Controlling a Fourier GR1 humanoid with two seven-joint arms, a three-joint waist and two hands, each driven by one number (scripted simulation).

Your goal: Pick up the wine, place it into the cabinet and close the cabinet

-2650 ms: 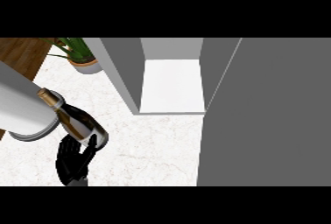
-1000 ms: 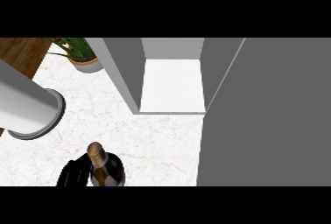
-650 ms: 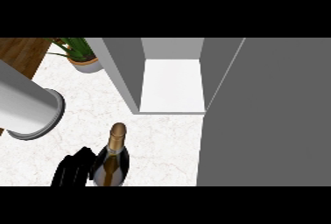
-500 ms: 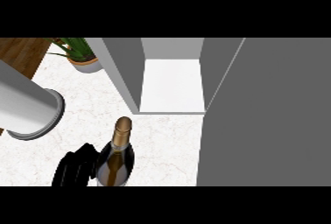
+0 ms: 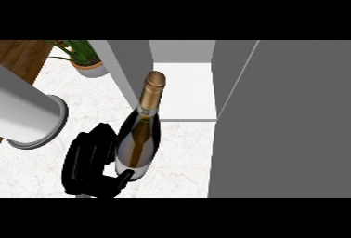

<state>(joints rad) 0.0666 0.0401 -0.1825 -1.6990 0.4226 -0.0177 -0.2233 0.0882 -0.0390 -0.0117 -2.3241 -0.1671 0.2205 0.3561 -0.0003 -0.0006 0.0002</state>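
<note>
Now left hand (image 5: 89,162) fingers curled round wine bottle (image 5: 140,135), neck toward open cabinet (image 5: 184,90).

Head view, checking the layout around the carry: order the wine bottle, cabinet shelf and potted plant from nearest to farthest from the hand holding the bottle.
From the left hand:
1. Wine bottle, in its grasp.
2. Cabinet shelf, ahead, to the right.
3. Potted plant, far back, at the left.
</note>
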